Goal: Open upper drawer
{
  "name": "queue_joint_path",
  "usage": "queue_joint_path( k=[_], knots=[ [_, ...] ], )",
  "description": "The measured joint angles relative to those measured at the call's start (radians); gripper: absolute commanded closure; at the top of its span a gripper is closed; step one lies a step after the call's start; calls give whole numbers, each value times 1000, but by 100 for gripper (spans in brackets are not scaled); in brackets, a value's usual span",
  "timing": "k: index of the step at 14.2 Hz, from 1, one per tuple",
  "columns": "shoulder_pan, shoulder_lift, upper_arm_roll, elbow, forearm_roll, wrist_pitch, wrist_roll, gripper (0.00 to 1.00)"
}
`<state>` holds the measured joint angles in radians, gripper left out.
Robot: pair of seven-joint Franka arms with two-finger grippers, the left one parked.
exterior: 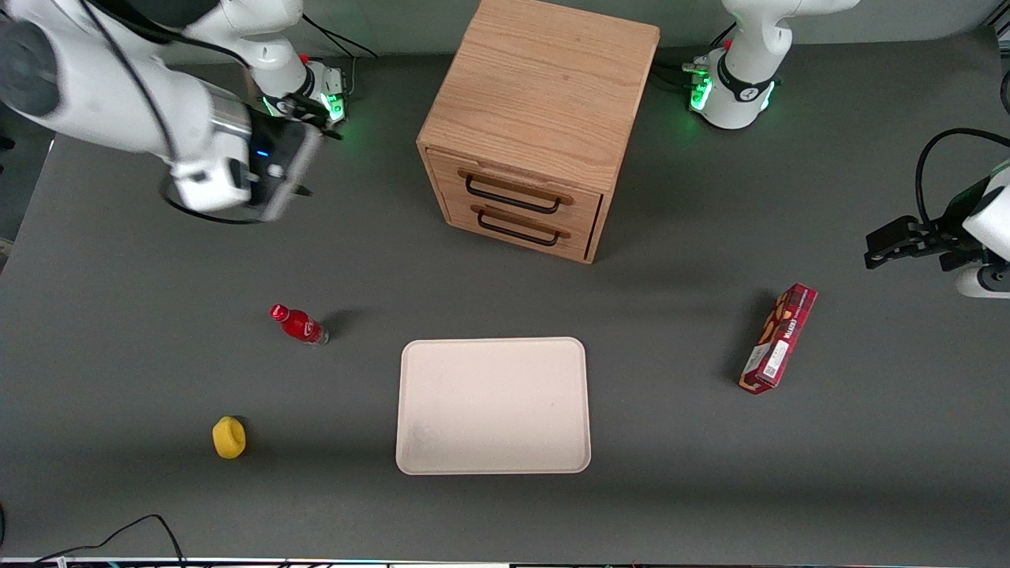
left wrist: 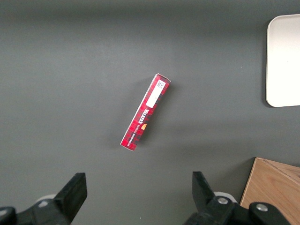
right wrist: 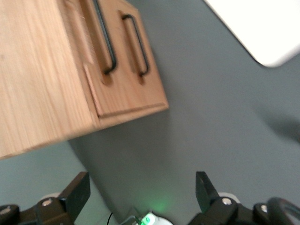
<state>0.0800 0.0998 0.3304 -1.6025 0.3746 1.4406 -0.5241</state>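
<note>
A light oak cabinet stands at the back middle of the table with two drawers, both shut. The upper drawer has a thin black wire handle; the matching lower drawer sits under it. In the right wrist view the upper drawer's handle is the one nearer the cabinet's top, with the lower handle beside it. My right gripper hangs above the table toward the working arm's end, not far from the cabinet. It is open and empty.
A white tray lies nearer the front camera than the cabinet. A red bottle and a yellow object lie toward the working arm's end. A red box lies toward the parked arm's end and also shows in the left wrist view.
</note>
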Motion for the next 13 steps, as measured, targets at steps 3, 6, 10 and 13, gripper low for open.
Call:
queue_joint_path(
  k=[3, 6, 10, 13],
  knots=[
    [3, 156, 123, 63, 3, 99, -2, 0],
    [2, 266, 221, 74, -2, 224, -2, 0],
    [-5, 359, 326, 74, -79, 331, 18, 0],
    [-11, 426, 392, 73, -166, 404, 93, 0]
  ],
)
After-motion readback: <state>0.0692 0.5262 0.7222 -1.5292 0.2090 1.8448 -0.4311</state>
